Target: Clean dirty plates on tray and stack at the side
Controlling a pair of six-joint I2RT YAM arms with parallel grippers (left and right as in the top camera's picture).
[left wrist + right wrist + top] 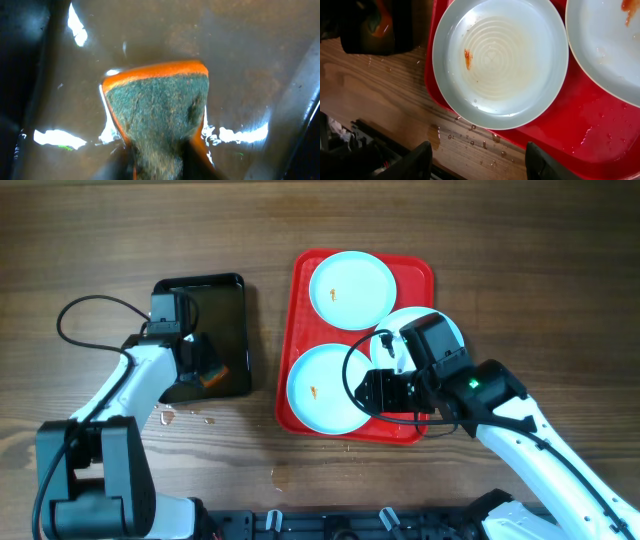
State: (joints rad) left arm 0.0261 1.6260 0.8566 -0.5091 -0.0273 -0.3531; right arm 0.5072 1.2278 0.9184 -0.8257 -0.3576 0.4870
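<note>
Three pale blue plates lie on the red tray (300, 280). The far plate (352, 288) and the near left plate (320, 388) each carry a small orange smear. My right arm partly hides the right plate (440, 325). My right gripper (375, 392) hovers over the tray's near part, open and empty (480, 161). In the right wrist view the smeared plate (500, 60) lies just ahead of the fingers, with a second plate (610, 45) and the tray (600, 130) to the right. My left gripper (205, 370) is shut on a green-and-orange sponge (160, 105) over the black tray.
The black tray (225, 305) sits left of the red tray, its wet floor (240, 60) showing in the left wrist view. Water drops (470, 137) lie on the wood table (520, 240) by the red tray's near edge. A dark rail (330, 525) runs along the front.
</note>
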